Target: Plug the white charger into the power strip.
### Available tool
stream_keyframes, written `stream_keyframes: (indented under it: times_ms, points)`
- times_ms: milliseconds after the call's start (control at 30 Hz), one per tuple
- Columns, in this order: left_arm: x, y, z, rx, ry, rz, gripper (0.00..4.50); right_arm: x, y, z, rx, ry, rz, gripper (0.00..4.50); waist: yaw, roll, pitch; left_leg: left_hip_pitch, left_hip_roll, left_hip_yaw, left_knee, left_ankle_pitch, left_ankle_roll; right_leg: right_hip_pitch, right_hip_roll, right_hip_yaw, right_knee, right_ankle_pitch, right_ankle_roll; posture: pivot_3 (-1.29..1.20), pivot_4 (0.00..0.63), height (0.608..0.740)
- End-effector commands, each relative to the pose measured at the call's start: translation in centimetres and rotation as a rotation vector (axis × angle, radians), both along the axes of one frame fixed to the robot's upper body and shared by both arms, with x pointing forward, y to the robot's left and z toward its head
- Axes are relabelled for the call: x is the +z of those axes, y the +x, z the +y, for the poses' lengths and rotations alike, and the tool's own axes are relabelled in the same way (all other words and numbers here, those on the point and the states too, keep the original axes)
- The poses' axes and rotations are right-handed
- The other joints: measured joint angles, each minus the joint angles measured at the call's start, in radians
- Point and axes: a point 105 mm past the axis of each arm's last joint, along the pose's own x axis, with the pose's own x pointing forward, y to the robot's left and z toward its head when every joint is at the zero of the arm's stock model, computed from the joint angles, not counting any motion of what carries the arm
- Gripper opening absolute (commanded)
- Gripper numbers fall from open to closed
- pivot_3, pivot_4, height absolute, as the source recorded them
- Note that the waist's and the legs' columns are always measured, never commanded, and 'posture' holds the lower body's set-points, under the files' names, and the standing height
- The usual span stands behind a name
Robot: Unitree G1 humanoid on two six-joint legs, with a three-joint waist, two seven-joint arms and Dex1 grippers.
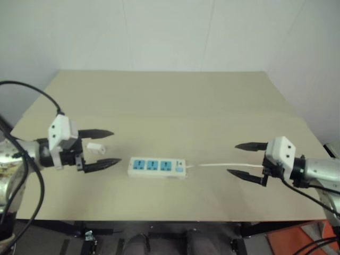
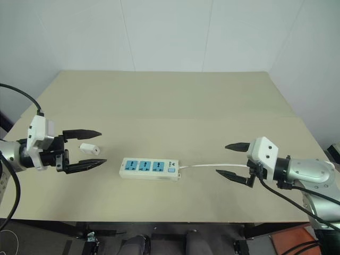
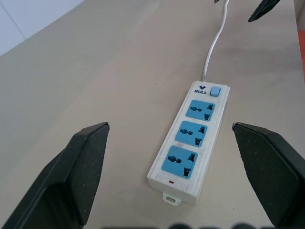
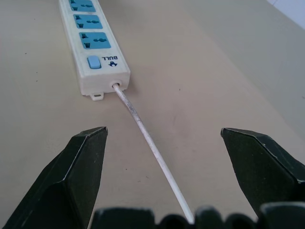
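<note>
A: What is seen nearest the front edge of the table (image 2: pixel 159 95)?

B: Two grippers are seen, one at each side, both above the tabletop. The left gripper (image 2: pixel 87 147) is spread wide, nothing held betw. its black fingers. The right gripper (image 2: pixel 234 161) is likewise spread wide & empty, fingers pointed inward toward the centre.

A: Where is the power strip placed?

B: The power strip (image 2: pixel 149 168) is laid flat near the front-centre of the table, betw. the two grippers, apart from both. Three blue sockets are shown face up, all unoccupied. A small blue switch (image 4: pixel 94 62) is set at the end facing the right gripper. From that end a thin white cord (image 2: pixel 212 166) is run across the table toward the right gripper, passing under its fingers.

A: And the white charger?

B: The white charger (image 2: pixel 89 149) is seen lying on the table at the left, a bit farther back than the strip & not plugged in. It appears betw. the left gripper's fingers in the head views; it isn't touched.
</note>
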Motion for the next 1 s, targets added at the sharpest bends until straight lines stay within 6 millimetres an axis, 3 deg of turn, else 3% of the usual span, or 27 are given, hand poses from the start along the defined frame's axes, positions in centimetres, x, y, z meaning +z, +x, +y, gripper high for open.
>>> stream_keyframes:
  times_ms: [33, 267, 367, 667, 1000]
  points:
    - [1.0, -0.2, 0.5, 0.011, 0.013, -0.043, 4.50, 1.3, -0.1, 0.3, 0.023, 0.006, -0.061, 4.45, 0.000, 0.000, 0.000, 0.000, 0.000, 0.000, 0.000, 0.000, 0.000, 0.000, 0.000, 0.000, 0.000, 0.000, 0.000, 0.00, 0.150, 0.740]
    - [1.0, -0.2, 0.5, 0.009, 0.011, -0.042, 4.50, 1.0, -0.1, 0.8, 0.034, 0.026, -0.053, 4.45, 0.000, 0.000, 0.000, 0.000, 0.000, 0.000, 0.000, 0.000, 0.000, 0.000, 0.000, 0.000, 0.000, 0.000, 0.000, 0.00, 0.150, 0.740]
    - [1.1, -0.2, 0.5, 0.006, 0.012, -0.043, 4.50, 0.0, 0.2, 3.1, 0.091, 0.097, -0.026, 4.45, -0.005, -0.001, -0.001, 0.000, 0.000, 0.000, 0.000, 0.000, 0.000, 0.000, 0.000, 0.000, 0.000, 0.000, 0.000, 0.00, 0.150, 0.740]
    - [1.6, 0.3, 0.2, -0.019, 0.022, -0.056, 4.50, -2.9, 3.4, 11.3, 0.255, 0.253, 0.027, 4.45, -0.023, -0.002, -0.001, 0.000, 0.000, 0.000, 0.000, 0.000, 0.000, 0.000, 0.001, 0.000, 0.000, 0.001, 0.001, 0.00, 0.150, 0.740]
    - [1.9, -0.5, 0.7, 0.002, 0.039, -0.053, 4.50, -5.5, 3.9, 14.7, 0.377, 0.264, 0.107, 4.45, -0.022, -0.002, -0.001, -0.001, 0.000, 0.000, 0.000, 0.000, 0.000, 0.000, 0.000, 0.000, -0.001, 0.002, 0.001, 0.00, 0.150, 0.740]
